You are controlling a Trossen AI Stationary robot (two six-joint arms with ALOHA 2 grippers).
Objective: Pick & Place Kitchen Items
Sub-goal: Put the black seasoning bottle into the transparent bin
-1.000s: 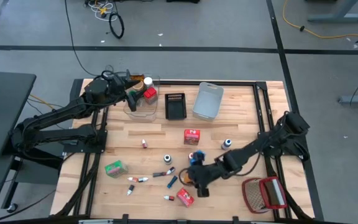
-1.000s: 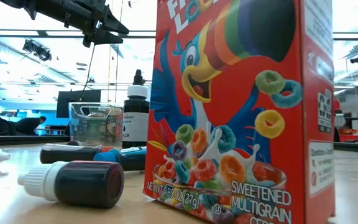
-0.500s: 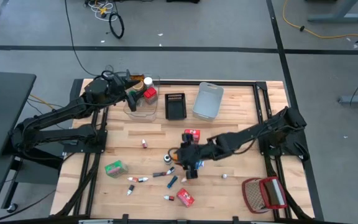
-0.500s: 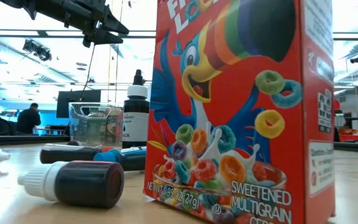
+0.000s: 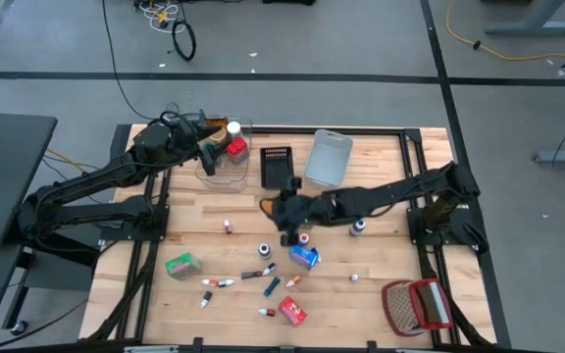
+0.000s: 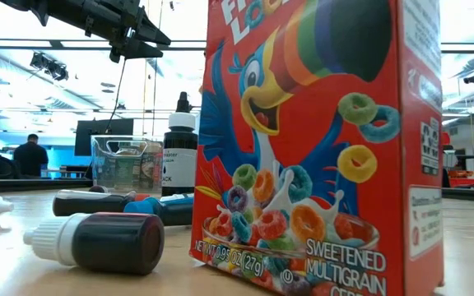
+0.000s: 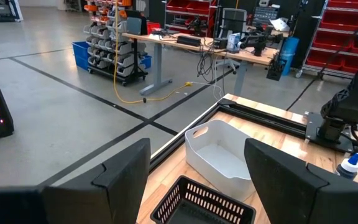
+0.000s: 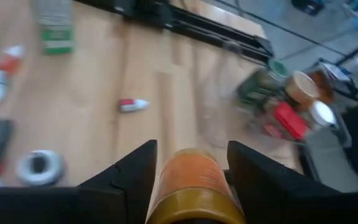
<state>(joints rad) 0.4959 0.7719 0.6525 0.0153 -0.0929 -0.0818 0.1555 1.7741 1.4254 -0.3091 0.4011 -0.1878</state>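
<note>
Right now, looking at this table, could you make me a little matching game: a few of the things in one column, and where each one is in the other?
Things:
1. orange jar
2. green box
3. wire basket
4. clear bin

Places:
A. table's front right corner
B. between the right gripper's fingers
C. under the left gripper, at the table's back
D. front left part of the table

Pairs: 1-B, 2-D, 3-A, 4-C
</note>
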